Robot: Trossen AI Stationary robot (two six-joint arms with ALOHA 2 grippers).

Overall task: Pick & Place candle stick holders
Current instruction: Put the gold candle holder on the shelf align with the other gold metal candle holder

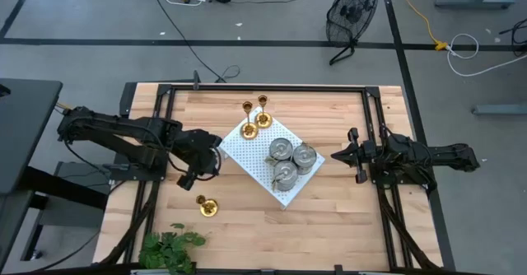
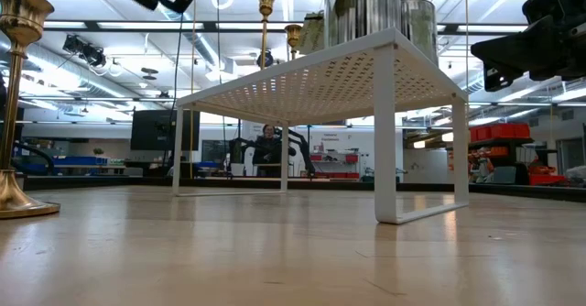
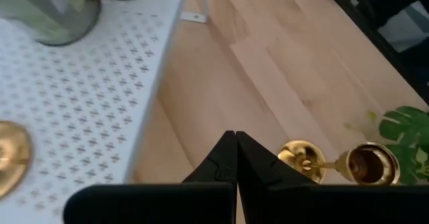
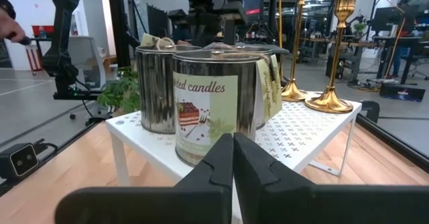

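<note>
Fingers on the left gripper (image 1: 216,154) and right gripper (image 1: 337,155) are pinched together, empty, at nine and three o'clock of the white rack (image 1: 247,154).

Two matte black jointed arms, built of chunky rounded housings and slimmer tubular links; the left gripper (image 1: 203,165) carries a black disc-shaped part on its wrist; the right gripper (image 1: 338,155) ends in two tapered black fingers (image 4: 216,158) with smooth bevelled faces, mounted on a broad flat black crossbar; dark cabling loops along the left arm's links.
</note>
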